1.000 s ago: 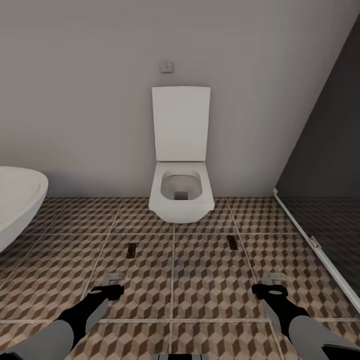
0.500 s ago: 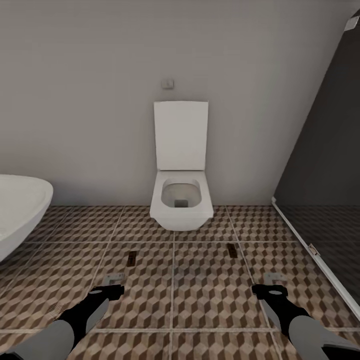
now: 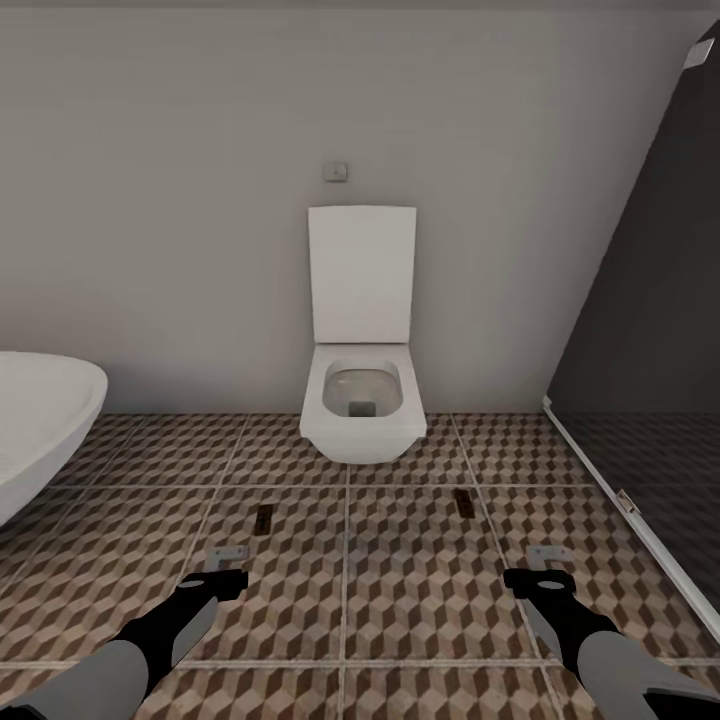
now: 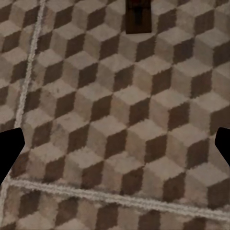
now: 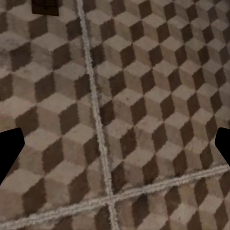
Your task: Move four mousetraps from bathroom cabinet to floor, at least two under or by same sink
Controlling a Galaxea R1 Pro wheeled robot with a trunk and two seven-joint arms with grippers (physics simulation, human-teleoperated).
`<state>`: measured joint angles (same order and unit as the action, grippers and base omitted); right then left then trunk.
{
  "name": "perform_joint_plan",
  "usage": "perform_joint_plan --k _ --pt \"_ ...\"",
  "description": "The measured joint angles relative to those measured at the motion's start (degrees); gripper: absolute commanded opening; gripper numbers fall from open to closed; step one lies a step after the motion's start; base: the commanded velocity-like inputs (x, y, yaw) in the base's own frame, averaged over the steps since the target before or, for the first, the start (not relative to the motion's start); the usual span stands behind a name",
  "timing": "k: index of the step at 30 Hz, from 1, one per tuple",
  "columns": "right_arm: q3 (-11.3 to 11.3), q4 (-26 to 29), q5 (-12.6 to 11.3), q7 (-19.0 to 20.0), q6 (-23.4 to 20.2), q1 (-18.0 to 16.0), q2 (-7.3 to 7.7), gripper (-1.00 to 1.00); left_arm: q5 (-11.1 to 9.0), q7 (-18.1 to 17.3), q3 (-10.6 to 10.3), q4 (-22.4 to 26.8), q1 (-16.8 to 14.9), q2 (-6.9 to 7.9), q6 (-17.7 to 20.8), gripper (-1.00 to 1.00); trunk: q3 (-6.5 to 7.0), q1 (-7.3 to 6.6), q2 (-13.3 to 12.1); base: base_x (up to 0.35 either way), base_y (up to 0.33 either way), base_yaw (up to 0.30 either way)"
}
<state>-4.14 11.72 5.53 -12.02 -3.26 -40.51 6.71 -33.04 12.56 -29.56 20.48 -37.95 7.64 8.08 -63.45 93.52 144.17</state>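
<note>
Mousetraps, two: left mousetrap (image 3: 265, 517) and right mousetrap (image 3: 464, 503) lie mid-frame on the bathroom floor (image 3: 400, 570) before the toilet (image 3: 362, 400). Left gripper (image 3: 226, 568) and right gripper (image 3: 540, 568), lower frame, jaws spread, empty.

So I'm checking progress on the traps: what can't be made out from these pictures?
- Mousetraps: two show on the bathroom floor, the left mousetrap and the right mousetrap; too small in the head view for detail.
- The trap in the left wrist view and the one in the right wrist view are cut off by the picture edge.
- The sink is cut off at the left edge.
</note>
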Motion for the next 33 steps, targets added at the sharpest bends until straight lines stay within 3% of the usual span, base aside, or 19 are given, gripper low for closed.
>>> perform_joint_plan --k 23,33 --pt "0.0 0.0 0.0 0.0 0.0 0.0 0.00 1.00 0.0 0.0 0.0 0.1 0.0 -0.04 -0.1 1.00 0.00 0.00 0.0 0.000 0.000 0.000" --pt "0.1 0.0 0.0 0.0 0.0 0.0 -0.07 1.00 0.0 0.0 0.0 0.1 0.0 -0.07 -0.1 1.00 2.21 -0.26 -0.1 0.000 0.000 0.000"
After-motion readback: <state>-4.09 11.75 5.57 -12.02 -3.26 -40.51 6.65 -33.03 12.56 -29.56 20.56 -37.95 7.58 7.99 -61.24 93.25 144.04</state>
